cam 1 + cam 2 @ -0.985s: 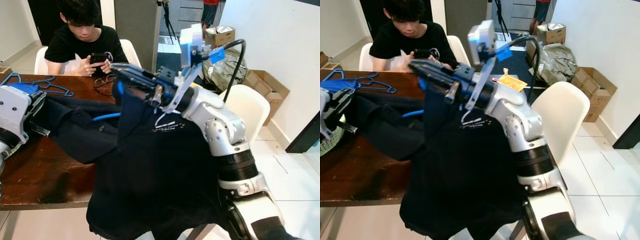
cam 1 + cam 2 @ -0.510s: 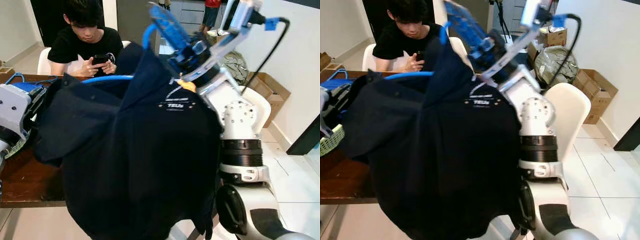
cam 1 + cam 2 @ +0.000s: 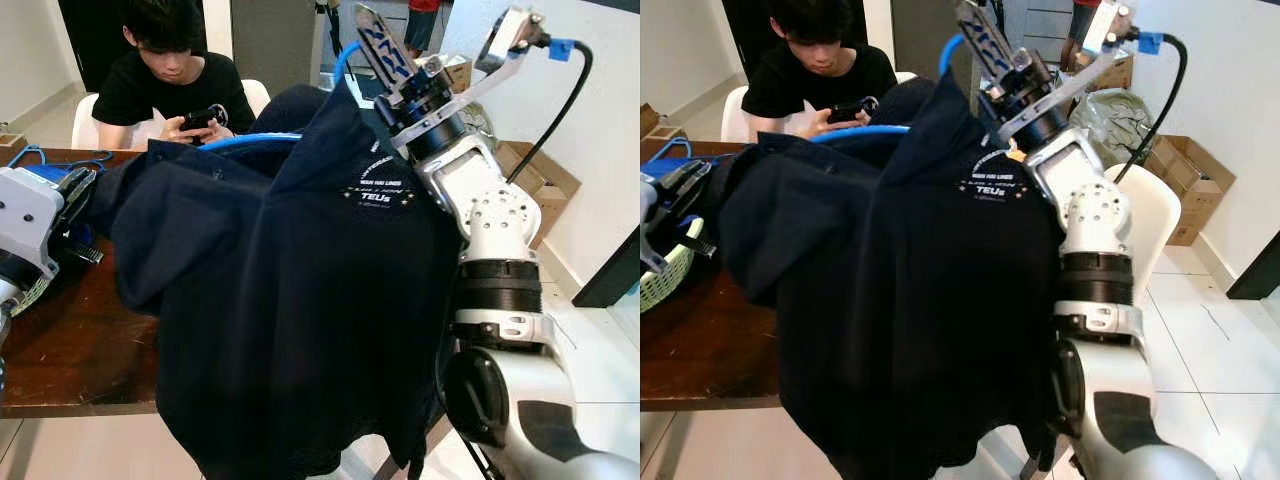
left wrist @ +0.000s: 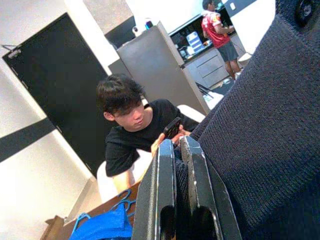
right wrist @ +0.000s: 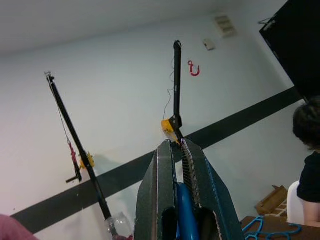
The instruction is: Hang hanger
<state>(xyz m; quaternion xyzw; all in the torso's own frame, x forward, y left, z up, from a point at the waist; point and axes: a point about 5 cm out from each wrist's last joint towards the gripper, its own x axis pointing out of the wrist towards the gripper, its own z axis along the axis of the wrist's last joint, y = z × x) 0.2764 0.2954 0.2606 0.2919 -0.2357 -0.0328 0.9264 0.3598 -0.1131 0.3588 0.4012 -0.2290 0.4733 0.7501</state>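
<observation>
A dark navy shirt [image 3: 300, 300] hangs from a blue hanger [image 3: 250, 141] in front of me, its hem well below the table edge. My right gripper [image 3: 372, 35] is raised high, pointing up, and is shut on the hanger's blue hook [image 5: 181, 200]. In the right wrist view the fingers [image 5: 162, 185] point at a white wall. My left gripper [image 3: 78, 195] sits low on the left over the table, shut on the shirt's sleeve. Dark fabric [image 4: 260, 130] lies between and beside its fingertips [image 4: 165, 170] in the left wrist view.
A person [image 3: 170, 80] sits at the far side of the brown table [image 3: 70, 350], holding a phone. Spare blue hangers [image 3: 60, 160] lie at the table's far left, a green basket [image 3: 665, 280] beside my left arm. A white chair [image 3: 1150, 215] and cardboard boxes [image 3: 535, 170] stand on the right.
My right arm has moved a little further up, lifting the hanger and shirt higher. The left gripper has stayed in place on the sleeve.
</observation>
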